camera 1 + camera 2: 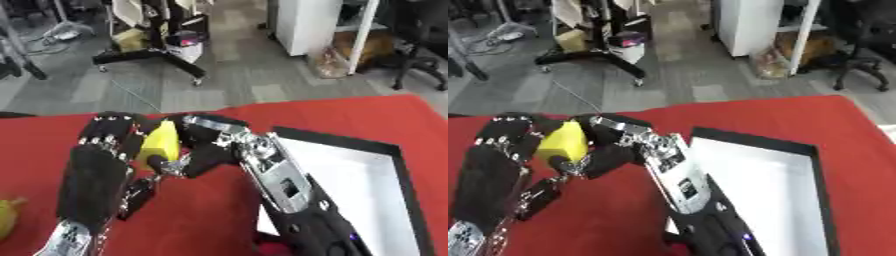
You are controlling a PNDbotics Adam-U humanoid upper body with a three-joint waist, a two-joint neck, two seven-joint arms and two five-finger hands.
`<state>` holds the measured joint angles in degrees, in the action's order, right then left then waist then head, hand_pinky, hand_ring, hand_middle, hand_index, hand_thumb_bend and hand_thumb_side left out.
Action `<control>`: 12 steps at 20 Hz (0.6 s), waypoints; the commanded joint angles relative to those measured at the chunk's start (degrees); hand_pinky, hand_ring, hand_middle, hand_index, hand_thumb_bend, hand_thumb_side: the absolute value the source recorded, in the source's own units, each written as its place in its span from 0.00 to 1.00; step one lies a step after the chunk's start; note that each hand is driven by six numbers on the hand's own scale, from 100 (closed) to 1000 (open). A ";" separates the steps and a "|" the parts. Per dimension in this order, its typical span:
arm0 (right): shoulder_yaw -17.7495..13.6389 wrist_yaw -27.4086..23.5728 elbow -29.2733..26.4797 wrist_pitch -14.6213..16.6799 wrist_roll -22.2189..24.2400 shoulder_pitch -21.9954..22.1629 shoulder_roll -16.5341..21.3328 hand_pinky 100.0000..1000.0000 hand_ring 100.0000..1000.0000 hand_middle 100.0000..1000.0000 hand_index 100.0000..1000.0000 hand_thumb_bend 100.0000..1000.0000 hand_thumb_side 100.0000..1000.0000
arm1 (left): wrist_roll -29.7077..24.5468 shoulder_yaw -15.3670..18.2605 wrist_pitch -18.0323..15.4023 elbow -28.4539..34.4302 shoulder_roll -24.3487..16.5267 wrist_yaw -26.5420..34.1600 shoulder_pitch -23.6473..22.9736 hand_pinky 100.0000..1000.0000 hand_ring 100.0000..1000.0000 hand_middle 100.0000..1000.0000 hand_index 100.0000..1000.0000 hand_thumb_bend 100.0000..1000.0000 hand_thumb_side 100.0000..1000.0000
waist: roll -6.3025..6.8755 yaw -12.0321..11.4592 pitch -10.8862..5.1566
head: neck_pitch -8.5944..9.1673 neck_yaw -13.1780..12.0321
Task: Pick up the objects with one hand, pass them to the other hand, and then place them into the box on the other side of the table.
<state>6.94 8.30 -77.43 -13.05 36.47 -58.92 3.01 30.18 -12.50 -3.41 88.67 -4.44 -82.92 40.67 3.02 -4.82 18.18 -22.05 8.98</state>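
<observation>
Left hand [92, 175]: mine, raised above the red counter [367, 120], back toward the camera, fingers curled against the left side of the yellow block [160, 141]. Right hand [206, 142]: mine, reaching in from the box side, thumb and fingers pinching the same block from its right and underside. Yellow block: held between both hands, clear of the counter. Box [350, 175]: black rim, white inside, right of both hands. Yellow object [7, 215]: at counter's left edge. Writing: none legible
</observation>
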 commanded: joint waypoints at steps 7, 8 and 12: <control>-1.41 -1.89 -2.47 -1.15 0.10 0.58 3.19 0.95 0.77 0.53 0.61 0.00 0.00 | -0.38 2.51 1.83 2.84 -4.59 1.71 -1.29 0.84 0.80 0.74 0.86 1.00 0.00 | 0.35 0.64 -1.98 | -2.09 1.51; -1.61 -2.12 -2.57 -1.29 0.07 0.89 3.57 0.95 0.77 0.53 0.61 0.00 0.00 | -0.62 2.69 1.97 3.42 -5.46 2.02 -1.54 0.84 0.79 0.74 0.86 1.00 0.01 | 0.34 0.73 -2.21 | -2.42 1.70; -2.42 -3.71 -3.59 -2.00 -0.36 2.28 5.34 0.95 0.77 0.54 0.61 0.00 0.00 | -1.55 3.34 2.46 5.76 -9.46 3.44 -3.08 0.83 0.79 0.73 0.86 1.00 0.00 | 0.09 1.32 -3.12 | -3.72 2.45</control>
<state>5.06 5.41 -79.43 -14.78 36.23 -55.71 7.07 28.92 -9.85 -1.14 92.55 -11.71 -80.13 37.05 3.03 -3.40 17.74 -25.39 11.06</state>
